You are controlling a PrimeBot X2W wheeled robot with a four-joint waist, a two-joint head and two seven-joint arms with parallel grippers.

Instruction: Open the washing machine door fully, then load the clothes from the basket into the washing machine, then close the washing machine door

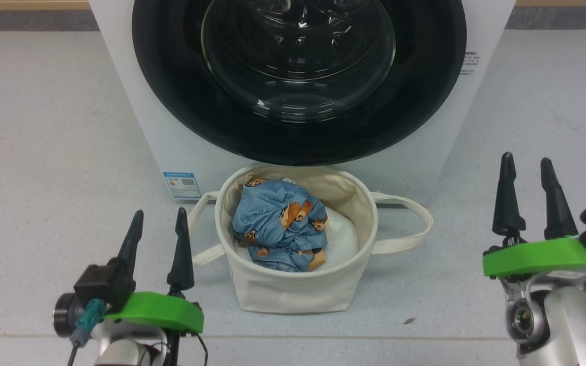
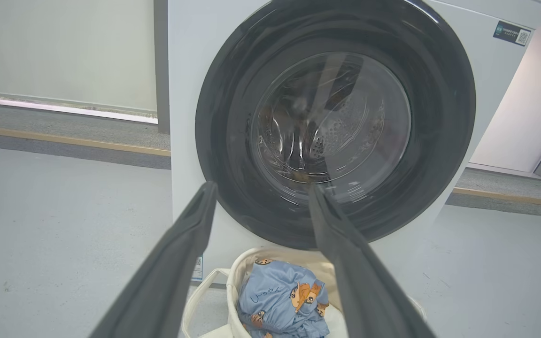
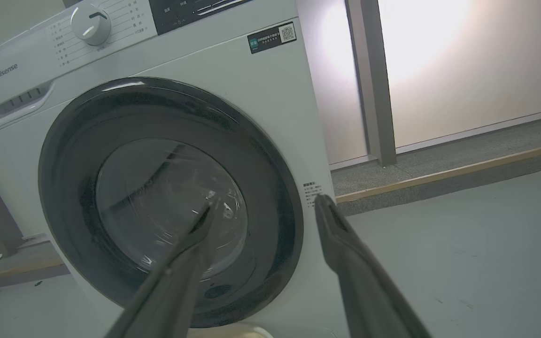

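**Head view, read from left to right.** Left claw (image 1: 160,212): released, its 2 fingers parted and holding nothing, poised above the floor (image 1: 44,152) just left of the basket. Basket (image 1: 293,292): stands on the floor close before the washing machine (image 1: 135,122), just below the door. The clothes (image 1: 280,223) lie bunched inside it, on its plain white bottom (image 1: 344,239). Washing machine door (image 1: 171,76): shut, its black rim flush with the white front. Right claw (image 1: 526,158): released and empty, well apart from both basket and door.

**Step in hand (judged):** step 1 of 3, opening the door, with no contact made.

**Next move:** 1 claw must reach the rim's free edge, catch it and swing the door fully wide. Which edge carries the handle cannot be told. Because the basket sits so near, the swing probably needs care there.
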